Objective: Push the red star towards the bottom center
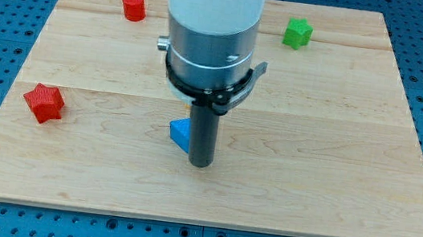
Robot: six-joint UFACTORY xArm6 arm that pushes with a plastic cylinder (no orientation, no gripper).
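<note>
The red star (43, 103) lies near the left edge of the wooden board (337, 150), about mid-height. My tip (201, 164) rests on the board near the bottom centre, far to the right of the red star. A blue block (181, 132), partly hidden by the rod, sits right against the rod's left side. Its shape is unclear.
A red cylinder (134, 6) stands near the top left. A green star-like block (297, 33) sits at the top right. The arm's large white and grey body (211, 29) covers the top centre of the board. A blue perforated table surrounds the board.
</note>
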